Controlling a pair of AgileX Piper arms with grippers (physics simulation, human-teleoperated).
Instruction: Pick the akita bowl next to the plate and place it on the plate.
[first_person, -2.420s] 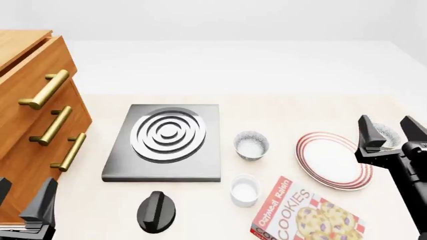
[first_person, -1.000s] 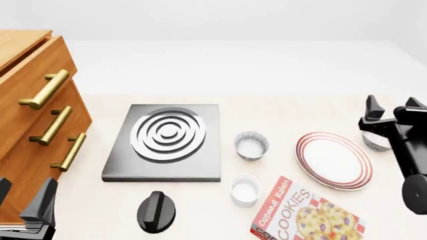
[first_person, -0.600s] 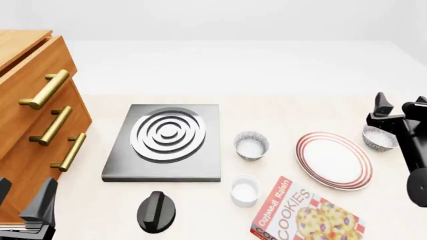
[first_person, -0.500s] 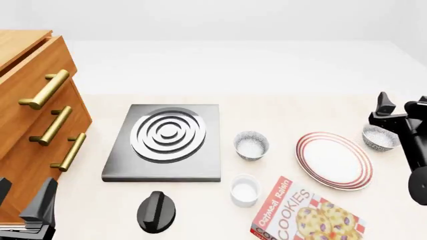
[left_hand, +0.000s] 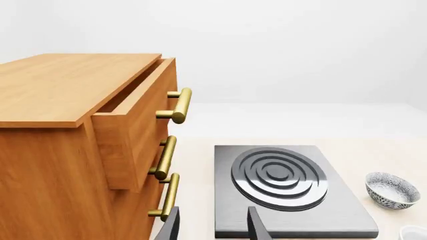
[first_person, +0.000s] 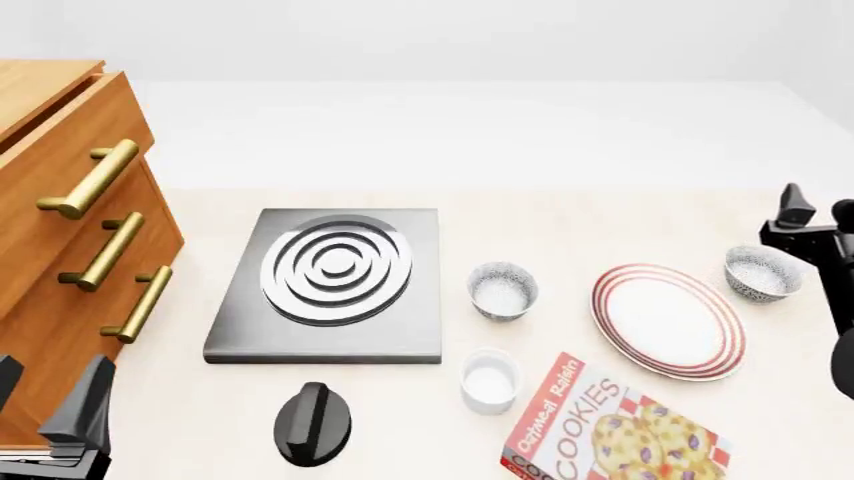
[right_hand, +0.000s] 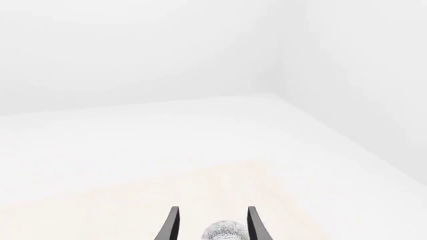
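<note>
Akita bowl sits upright on the bench, just beside the plate at its far right edge. Right gripper hovers over it, fingers spread and empty; left gripper rests open near the drawers.

akita bowl x2 | plate x1 | white cup x1 | stove x1 | black knob x1 | cookie box x1 | wooden drawer cabinet x1, brass handles x3 | table x1
</note>
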